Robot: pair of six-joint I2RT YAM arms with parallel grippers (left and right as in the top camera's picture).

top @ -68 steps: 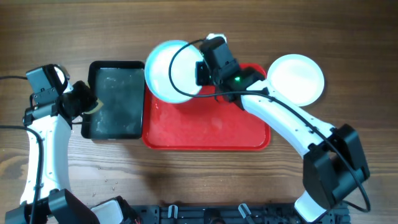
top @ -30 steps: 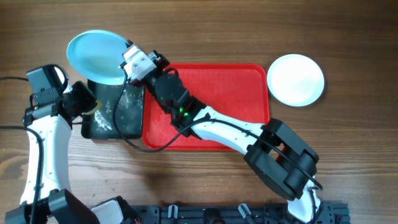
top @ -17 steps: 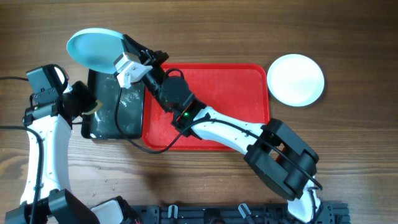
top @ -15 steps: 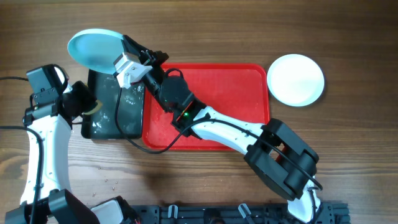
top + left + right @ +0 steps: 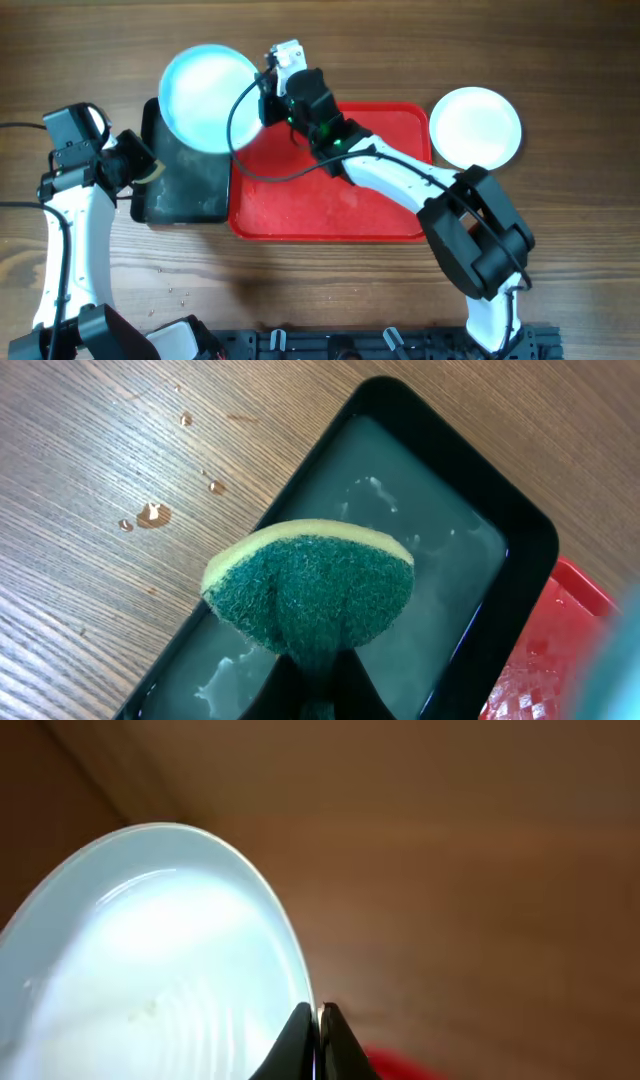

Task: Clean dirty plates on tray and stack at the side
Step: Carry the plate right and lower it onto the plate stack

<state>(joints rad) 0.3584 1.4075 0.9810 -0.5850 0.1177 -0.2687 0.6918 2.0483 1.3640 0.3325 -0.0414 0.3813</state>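
Plate: the turquoise plate (image 5: 208,97) is held aloft over the far right corner of the black tray (image 5: 185,195). Its well is turned up toward the overhead camera.
Right pincer: the right pincer (image 5: 264,97) is pressed together on the plate's right rim, and the rim is seen nipped between the tips in the wrist view.
Left pincer: the left pincer (image 5: 310,665) is pinched on the sponge (image 5: 310,592), which is held above the water in the black tray.
Deciding relation: the plate lies to the right of and beyond the sponge, near but apart. The left arm is the nearer one for scrubbing.
Smear: a faint yellowish smear (image 5: 140,1010) is noted in the well.
Tray: the tray (image 5: 330,205) sits just beside the black tray, under the right arm.
White plate: the white plate (image 5: 477,127) rests on the surface (image 5: 560,60) right of the tray.
Step judged: the plate is being carried away from the sponge.
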